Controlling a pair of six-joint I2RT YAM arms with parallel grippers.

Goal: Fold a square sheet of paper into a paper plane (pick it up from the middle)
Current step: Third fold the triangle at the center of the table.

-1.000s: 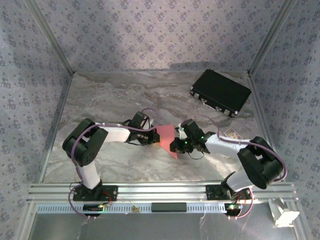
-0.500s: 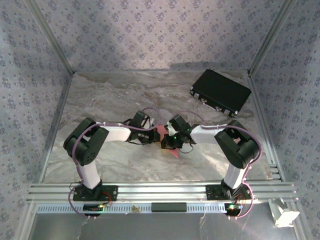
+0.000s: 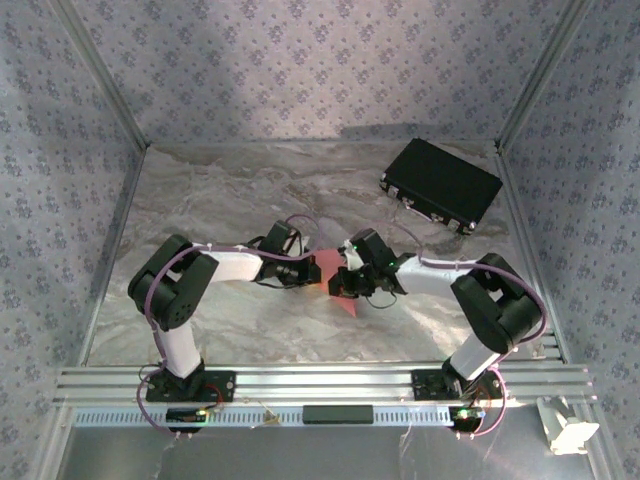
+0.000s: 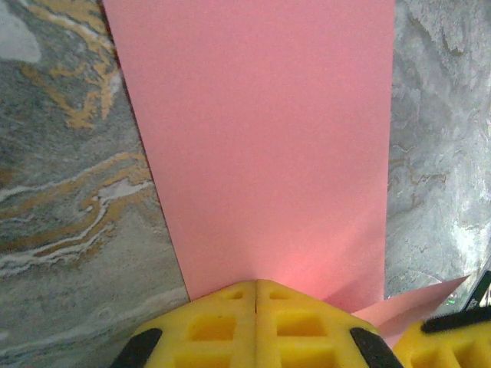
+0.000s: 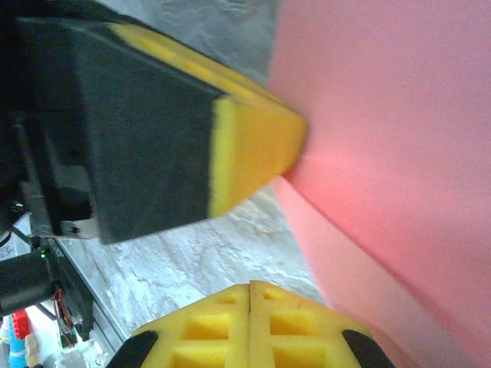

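Salmon-pink and thin, the square sheet of paper point(image 3: 330, 272) lies near the middle of the marble table point(image 3: 220, 190) in the overhead view, a narrow creased shape with a point reaching toward 5 o'clock; the left gripper point(image 3: 305, 270) meets it at 9 o'clock and the right gripper point(image 3: 347, 283) at 3 o'clock, both too small there to judge their fingers, and a black case point(image 3: 441, 185) rests well apart at 1 o'clock. From the left wrist, the paper point(image 4: 261, 146) runs as a smooth flat band from 6 o'clock to 12 o'clock, its long edges straight; the left gripper's point(image 4: 257, 307) yellow pads are pressed tight on its near edge, and at 4 o'clock a second pink layer pokes out beside another yellow pad point(image 4: 449, 345). From the right wrist, the paper point(image 5: 399, 130) covers the 3 o'clock side, a lower layer stepping out toward 5 o'clock; the left gripper's yellow pad point(image 5: 253, 146) touches the sheet at 10 o'clock, and the right gripper's point(image 5: 249, 307) own pads sit closed flush at 6 o'clock, though whether they nip the paper I cannot tell
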